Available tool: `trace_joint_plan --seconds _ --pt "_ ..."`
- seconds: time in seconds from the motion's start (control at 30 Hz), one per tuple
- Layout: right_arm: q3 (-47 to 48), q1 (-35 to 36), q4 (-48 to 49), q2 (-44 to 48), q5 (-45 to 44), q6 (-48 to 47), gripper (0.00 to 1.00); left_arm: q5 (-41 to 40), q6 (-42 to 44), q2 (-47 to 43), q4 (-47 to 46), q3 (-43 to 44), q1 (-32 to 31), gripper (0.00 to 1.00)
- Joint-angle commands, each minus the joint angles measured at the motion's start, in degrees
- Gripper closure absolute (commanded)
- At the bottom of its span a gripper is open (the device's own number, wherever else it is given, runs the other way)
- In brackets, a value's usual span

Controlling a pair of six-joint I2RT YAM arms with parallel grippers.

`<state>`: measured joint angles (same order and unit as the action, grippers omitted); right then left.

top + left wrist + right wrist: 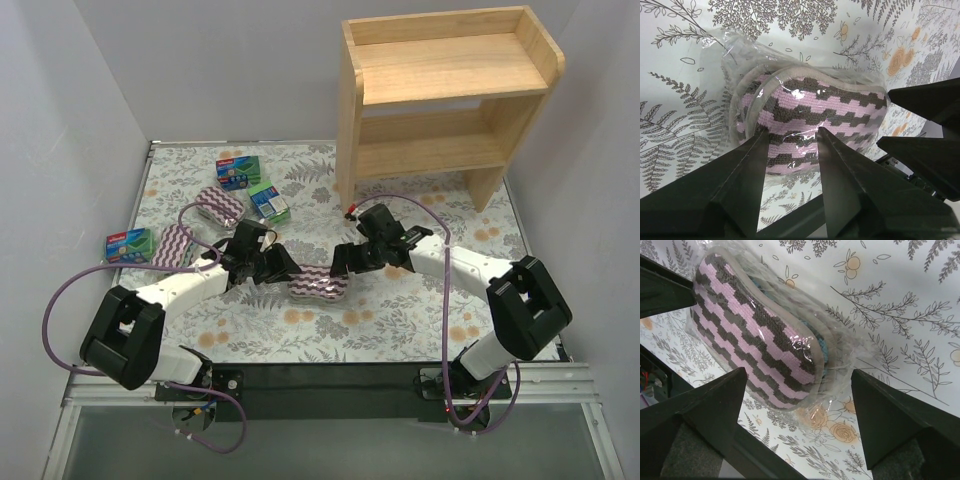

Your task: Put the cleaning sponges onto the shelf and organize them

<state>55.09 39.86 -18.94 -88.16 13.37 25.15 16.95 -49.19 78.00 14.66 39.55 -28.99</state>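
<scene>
A plastic-wrapped oval pad with pink-and-dark-grey stripes (318, 288) lies on the floral mat between my two grippers. My left gripper (280, 265) is at its left end. In the left wrist view the fingers (747, 165) stand a narrow gap apart, their tips over the pad's (810, 107) near edge, not clamped round it. My right gripper (345, 262) is wide open at the pad's right end, and the pad (755, 325) reaches in between its fingers (715, 400). Two more striped pads (222, 205) (175, 245) and three green packs (238, 172) (269, 201) (130, 245) lie at the left. The wooden shelf (440, 90) stands far right.
Grey walls close in the mat (400, 330) on the left, back and right. A black rail (330, 375) runs along the near edge by the arm bases. Purple cables loop over the left arm (190, 215) and right arm (440, 215).
</scene>
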Motion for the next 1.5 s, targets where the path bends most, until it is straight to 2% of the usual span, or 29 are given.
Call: trace_joint_plan --seconds 0.0,0.17,0.43,0.67,0.9,1.1,1.47 --pt "-1.65 -0.04 1.80 2.46 1.05 3.23 0.22 -0.60 -0.90 -1.96 1.69 -0.43 -0.19 0.65" --pt "-3.32 -0.04 1.71 2.65 1.75 6.49 0.25 0.19 -2.58 -3.64 0.99 -2.90 -0.19 0.65" --pt "-1.13 -0.13 2.41 -2.53 0.79 6.85 0.29 0.45 -3.28 -3.73 0.29 -4.13 -0.19 0.65" --pt "3.09 -0.66 0.75 -2.81 0.43 2.11 0.30 0.28 -1.96 -2.32 0.99 -1.85 -0.27 0.66" --pt "3.18 -0.66 -0.31 -0.61 2.28 -2.20 0.27 0.01 -1.18 -1.53 1.34 -0.62 -0.19 0.66" --pt "4.15 -1.97 -1.72 -0.96 -0.45 -4.31 0.26 0.01 -1.08 -1.18 1.60 0.00 -0.19 0.66" --pt "4.15 -4.08 3.29 -6.23 8.86 -4.85 0.37 0.28 -1.35 -0.83 1.69 -1.05 -0.27 0.66"
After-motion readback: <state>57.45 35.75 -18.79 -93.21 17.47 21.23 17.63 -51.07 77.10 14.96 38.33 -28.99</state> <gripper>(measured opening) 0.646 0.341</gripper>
